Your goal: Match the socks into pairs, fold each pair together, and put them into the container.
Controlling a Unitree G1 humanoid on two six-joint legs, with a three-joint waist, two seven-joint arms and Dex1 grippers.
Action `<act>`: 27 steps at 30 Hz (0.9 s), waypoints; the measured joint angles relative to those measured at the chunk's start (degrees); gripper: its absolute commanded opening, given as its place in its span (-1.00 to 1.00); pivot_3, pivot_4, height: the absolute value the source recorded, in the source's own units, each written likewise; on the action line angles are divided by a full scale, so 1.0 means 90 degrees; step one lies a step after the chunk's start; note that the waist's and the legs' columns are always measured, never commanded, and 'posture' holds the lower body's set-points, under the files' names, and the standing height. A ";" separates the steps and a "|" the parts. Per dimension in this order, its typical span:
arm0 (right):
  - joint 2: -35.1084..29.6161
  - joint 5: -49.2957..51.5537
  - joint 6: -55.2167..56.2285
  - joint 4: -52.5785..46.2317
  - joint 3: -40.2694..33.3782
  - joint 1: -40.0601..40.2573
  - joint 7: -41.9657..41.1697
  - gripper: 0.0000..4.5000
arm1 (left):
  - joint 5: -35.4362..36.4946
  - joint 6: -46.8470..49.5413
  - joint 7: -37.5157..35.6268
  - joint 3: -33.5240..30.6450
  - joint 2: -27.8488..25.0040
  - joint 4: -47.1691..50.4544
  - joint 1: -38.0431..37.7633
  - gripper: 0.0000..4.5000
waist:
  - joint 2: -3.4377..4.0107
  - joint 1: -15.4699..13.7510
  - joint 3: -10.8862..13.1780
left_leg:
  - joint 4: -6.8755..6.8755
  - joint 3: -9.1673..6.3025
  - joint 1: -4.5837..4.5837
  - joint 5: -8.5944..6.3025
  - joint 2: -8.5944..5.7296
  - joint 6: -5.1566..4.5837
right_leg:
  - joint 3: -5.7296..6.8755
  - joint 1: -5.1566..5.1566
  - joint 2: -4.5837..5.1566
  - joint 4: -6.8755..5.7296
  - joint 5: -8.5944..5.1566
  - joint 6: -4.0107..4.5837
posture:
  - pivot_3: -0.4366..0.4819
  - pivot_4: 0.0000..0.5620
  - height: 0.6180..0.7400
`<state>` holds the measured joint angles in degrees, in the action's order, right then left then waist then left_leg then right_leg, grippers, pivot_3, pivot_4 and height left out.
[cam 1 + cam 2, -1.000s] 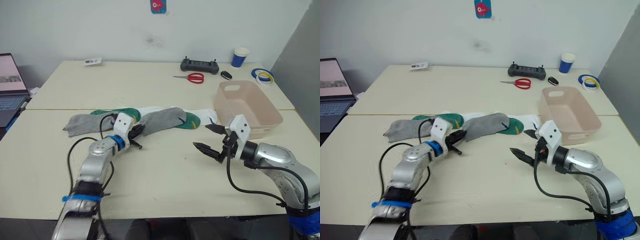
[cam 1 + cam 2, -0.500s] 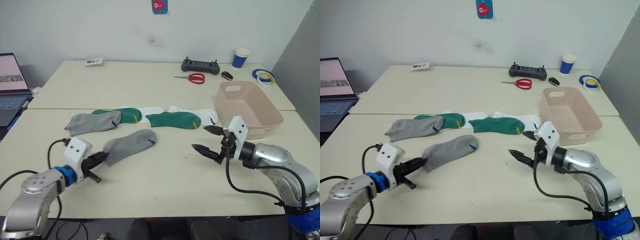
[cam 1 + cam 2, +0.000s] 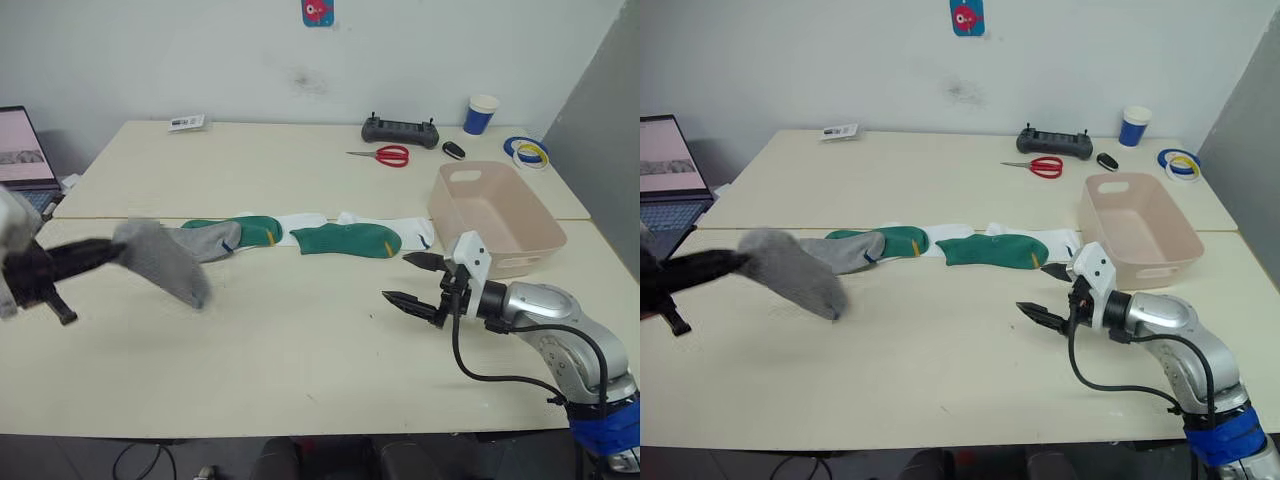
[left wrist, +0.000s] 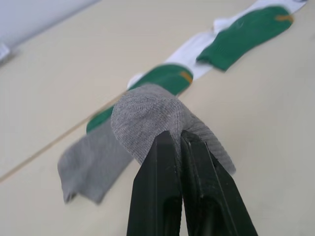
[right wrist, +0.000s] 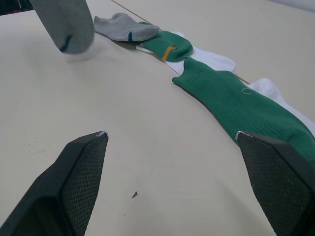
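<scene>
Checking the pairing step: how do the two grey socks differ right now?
The held grey sock hangs lifted off the table, pinched in the shut left hand; the other grey sock lies flat on the table. The lying sock touches a green sock in the row; the held one hangs apart from the row. Both are plain grey ankle socks, each with a small blue mark.

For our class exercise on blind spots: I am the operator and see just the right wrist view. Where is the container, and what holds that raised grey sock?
Observer: The pink tub sits beside the right end effector, empty.
Operator: And the sock?
Observer: The left end effector is shut on the grey sock, lifted off the table.
Operator: Its partner?
Observer: The other grey sock lies flat, overlapping a green sock.
</scene>
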<state>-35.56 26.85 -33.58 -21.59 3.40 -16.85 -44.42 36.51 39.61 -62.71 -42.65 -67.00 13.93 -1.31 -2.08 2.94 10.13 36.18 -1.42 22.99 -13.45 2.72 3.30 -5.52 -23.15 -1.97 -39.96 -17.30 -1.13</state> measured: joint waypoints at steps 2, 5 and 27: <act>0.0009 -0.0054 0.0047 0.0019 0.0013 0.0003 -0.0037 1.00 | 0.0208 0.0246 0.0055 0.0387 -0.0020 0.0422 0.0165 -0.99 | 0.0003 0.0004 0.0001 | -0.0002 -0.0001 0.0000 0.0000 0.0000 0.0000 | 0.0001 0.0000 0.0000 -0.0001 0.0000 0.0000 | -0.05 -0.47 1.00; 0.0035 -0.0096 0.0063 0.0036 0.0021 -0.0010 -0.0051 1.00 | 0.0404 0.0541 0.0507 0.1311 0.0287 0.1031 0.0528 -0.99 | 0.0003 0.0006 0.0001 | -0.0002 -0.0006 0.0001 0.0000 0.0003 0.0000 | 0.0000 0.0000 0.0000 -0.0004 0.0001 0.0000 | -0.05 -0.47 1.00; -0.0077 -0.0092 -0.0227 -0.0421 -0.0172 0.0309 0.0178 1.00 | -0.1008 -0.0453 0.1811 0.4994 0.2963 0.1252 0.1637 0.70 | 0.0000 -0.0005 0.0000 | 0.0002 -0.0010 0.0001 0.0001 0.0000 0.0000 | -0.0004 0.0004 -0.0015 -0.0007 0.0003 0.0000 | -0.05 -0.47 1.00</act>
<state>-36.25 26.02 -35.62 -25.37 1.86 -14.07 -42.81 27.44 35.53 -46.41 2.29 -40.33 25.19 13.42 -2.07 2.89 10.12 36.20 -1.51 23.00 -13.44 2.72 3.30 -5.56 -23.11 -2.11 -40.03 -17.27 -1.13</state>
